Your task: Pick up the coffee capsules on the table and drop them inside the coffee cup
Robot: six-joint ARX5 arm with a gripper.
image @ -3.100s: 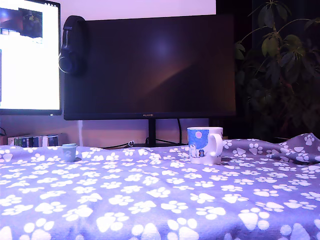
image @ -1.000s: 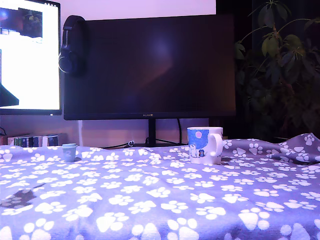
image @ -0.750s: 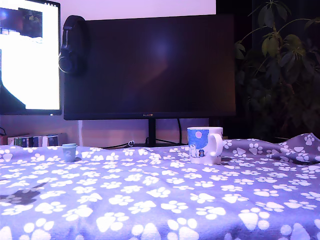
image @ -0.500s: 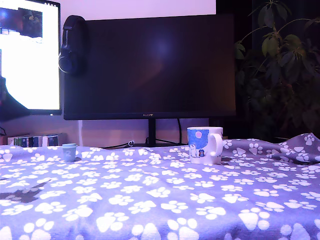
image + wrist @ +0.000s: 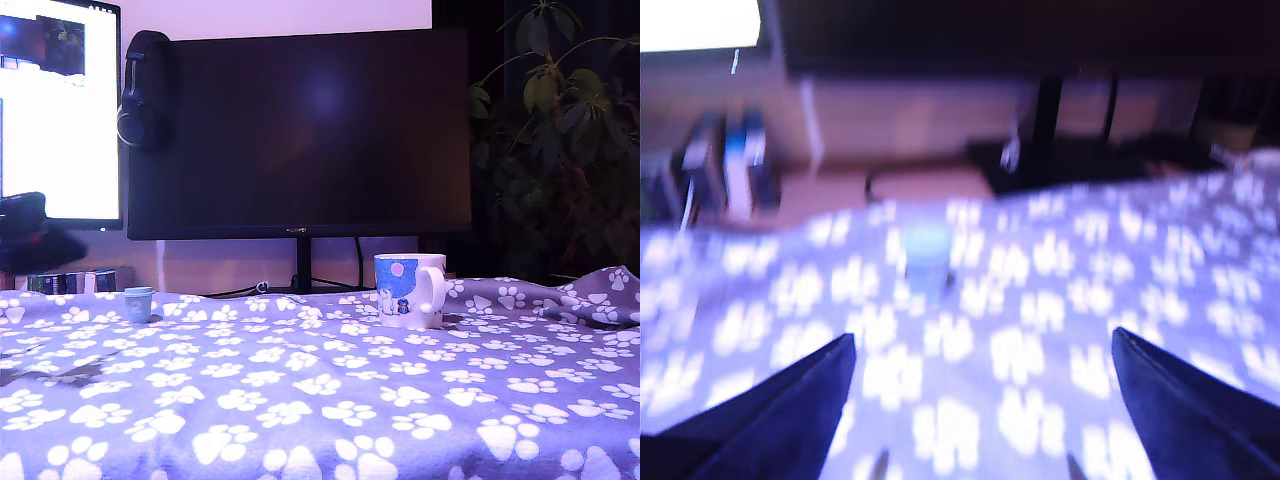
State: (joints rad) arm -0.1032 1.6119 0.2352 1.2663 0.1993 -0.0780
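At the exterior view's left edge we note a dark, blurred part of the arm (image 5: pixel 35 243) above the table (image 5: pixel 320 400). In the wrist view the gripper (image 5: pixel 985 345) has its fingers (image 5: pixel 790 410) spread wide, empty, with a pale teal capsule (image 5: pixel 927 257) upright on the cloth ahead of the gap, apart from both. That view is smeared by motion. We see only this one capsule. The coffee cup (image 5: pixel 410 290) stands well to the exterior view's right, below a dark monitor (image 5: pixel 300 130); a plant (image 5: pixel 565 120) fills the far right.
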